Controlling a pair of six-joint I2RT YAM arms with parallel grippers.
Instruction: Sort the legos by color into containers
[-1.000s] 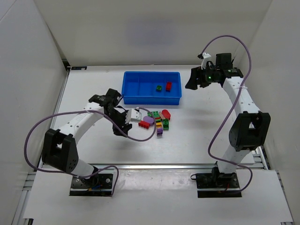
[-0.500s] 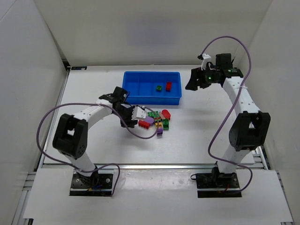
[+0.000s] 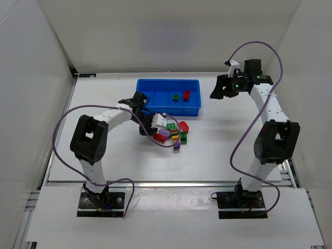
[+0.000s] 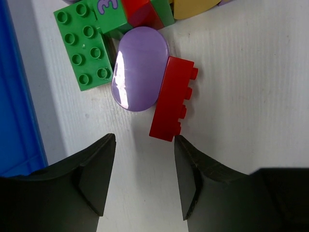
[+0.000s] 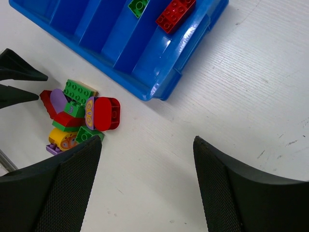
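Note:
Loose legos lie in a heap just in front of the blue tray. My left gripper is at the heap's left edge, low over the table. In the left wrist view it is open and empty, and a red brick lies just beyond its right fingertip, beside a purple rounded piece and a green brick. One tray compartment holds a green lego; the one to its right holds a red lego. My right gripper hangs open and empty, high to the right of the tray.
The right wrist view looks down on the tray, the heap and my right gripper over bare white table. White walls enclose the table at the left, back and right. A purple cable loops from each arm.
My left arm has swung right and forward, bringing its gripper from left of the heap up to the red brick. The right arm has shifted slightly to the right.

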